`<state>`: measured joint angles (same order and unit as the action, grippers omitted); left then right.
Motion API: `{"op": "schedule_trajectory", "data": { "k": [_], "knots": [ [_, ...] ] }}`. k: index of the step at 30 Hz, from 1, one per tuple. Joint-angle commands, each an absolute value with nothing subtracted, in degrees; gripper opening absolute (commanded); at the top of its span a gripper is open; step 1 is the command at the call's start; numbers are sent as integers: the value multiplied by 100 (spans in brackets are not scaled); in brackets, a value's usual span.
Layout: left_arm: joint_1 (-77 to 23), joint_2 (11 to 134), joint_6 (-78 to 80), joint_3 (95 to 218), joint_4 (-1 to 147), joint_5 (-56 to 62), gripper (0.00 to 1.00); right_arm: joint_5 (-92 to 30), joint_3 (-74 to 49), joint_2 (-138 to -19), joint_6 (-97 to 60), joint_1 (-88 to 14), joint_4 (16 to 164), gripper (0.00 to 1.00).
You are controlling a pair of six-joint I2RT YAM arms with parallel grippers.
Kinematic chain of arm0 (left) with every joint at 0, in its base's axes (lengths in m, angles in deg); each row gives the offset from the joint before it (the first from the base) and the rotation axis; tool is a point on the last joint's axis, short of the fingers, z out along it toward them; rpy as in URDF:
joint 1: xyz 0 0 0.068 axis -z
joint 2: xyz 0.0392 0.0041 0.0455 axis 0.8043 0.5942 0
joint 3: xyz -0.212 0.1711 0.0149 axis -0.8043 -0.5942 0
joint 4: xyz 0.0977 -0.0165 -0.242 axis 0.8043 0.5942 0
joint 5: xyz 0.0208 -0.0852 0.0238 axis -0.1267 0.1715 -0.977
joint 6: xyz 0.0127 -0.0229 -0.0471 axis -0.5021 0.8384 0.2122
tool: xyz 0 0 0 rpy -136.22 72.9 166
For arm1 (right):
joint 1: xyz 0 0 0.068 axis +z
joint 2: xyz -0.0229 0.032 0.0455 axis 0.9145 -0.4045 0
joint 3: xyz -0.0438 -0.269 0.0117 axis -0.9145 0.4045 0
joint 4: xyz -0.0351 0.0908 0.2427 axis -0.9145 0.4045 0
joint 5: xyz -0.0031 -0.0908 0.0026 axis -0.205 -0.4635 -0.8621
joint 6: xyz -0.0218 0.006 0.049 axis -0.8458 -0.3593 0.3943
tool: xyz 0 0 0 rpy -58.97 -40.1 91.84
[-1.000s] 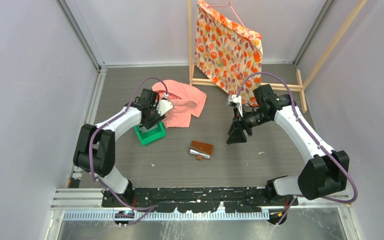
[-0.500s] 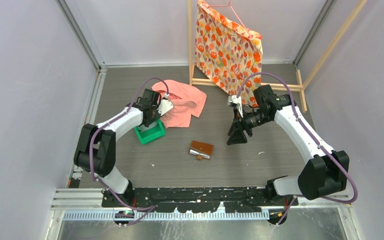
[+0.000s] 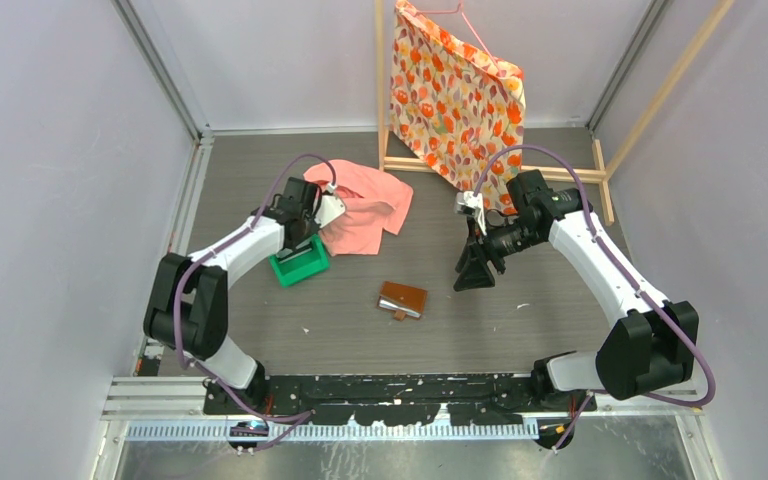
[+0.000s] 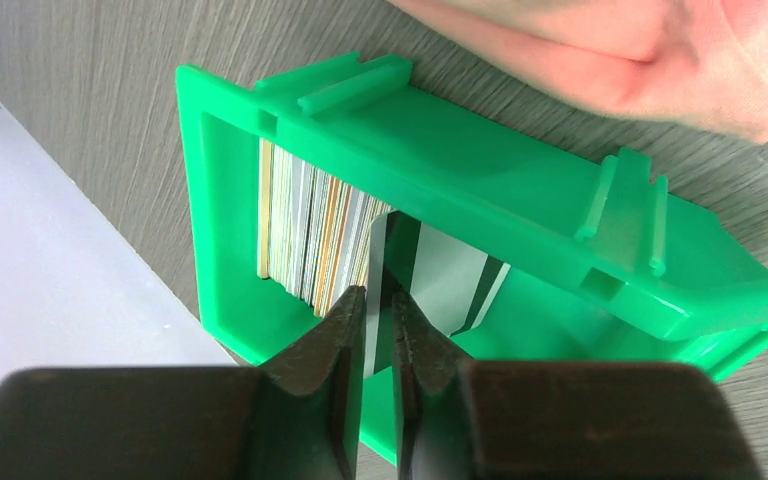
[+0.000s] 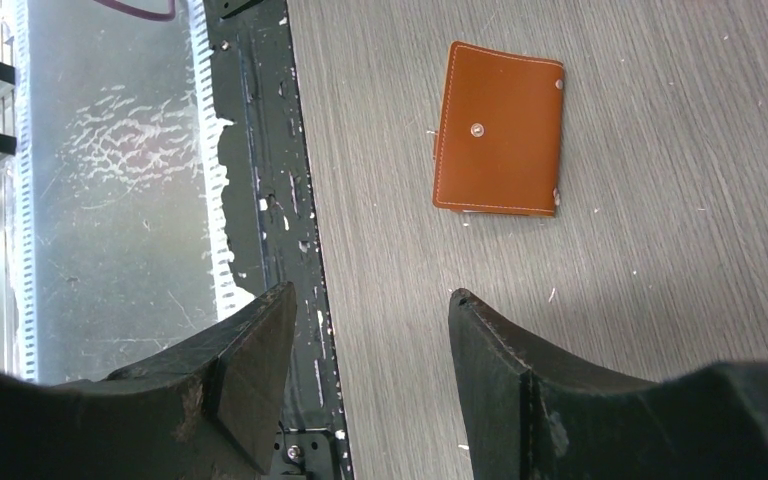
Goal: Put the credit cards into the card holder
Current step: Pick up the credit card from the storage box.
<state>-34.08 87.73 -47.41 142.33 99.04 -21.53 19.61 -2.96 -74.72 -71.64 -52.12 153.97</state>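
Several credit cards (image 4: 310, 240) stand on edge in a green tray (image 4: 520, 190), and a grey card with a dark stripe (image 4: 450, 280) leans apart from the stack. My left gripper (image 4: 380, 295) reaches down into the tray, its jaws closed to a narrow gap on the edge of one grey card (image 4: 379, 245). In the top view the left gripper (image 3: 300, 245) is over the tray (image 3: 285, 272). The brown card holder (image 3: 403, 299) lies closed on the table, also seen in the right wrist view (image 5: 500, 130). My right gripper (image 5: 370, 305) is open and empty, hovering to the right of it.
A pink cloth (image 3: 365, 215) lies just behind the tray, not touching it. A wooden rack with a patterned orange cloth (image 3: 455, 95) stands at the back. The black base rail (image 3: 390, 385) runs along the near edge.
The left arm's elbow has shifted slightly left while its gripper stays in the green tray. The right arm and the card holder have not moved.
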Motion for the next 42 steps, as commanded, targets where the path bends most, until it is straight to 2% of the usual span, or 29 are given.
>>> {"op": "schedule_trajectory", "data": {
  "k": [1,6,21,31,34,37,42],
  "knots": [
    [-3371,8440,-4793,14204,9593,-2290,12,2151,-492,-7437,-7287,-5235,15458,63],
    [-3342,8295,-4740,14166,9630,-2204,1,2155,-492,-7437,-7304,-5239,15470,63],
    [-3342,7845,-4567,14255,10048,-2023,0,2164,-510,-7430,-7340,-5235,15507,62],
    [-3342,7331,-3130,15148,11288,-2179,0,2186,-501,-7433,-7348,-5238,15516,62],
    [-3342,7064,-2387,15492,11835,-1791,0,2206,-501,-7429,-7348,-5241,15510,62],
    [-3342,6604,-1489,15620,12080,-902,0,2237,-488,-7418,-7302,-5240,15486,62],
    [-3342,5816,580,14809,10859,1492,0,2460,-384,-7393,-6915,-5236,15185,62]
  ]
}}
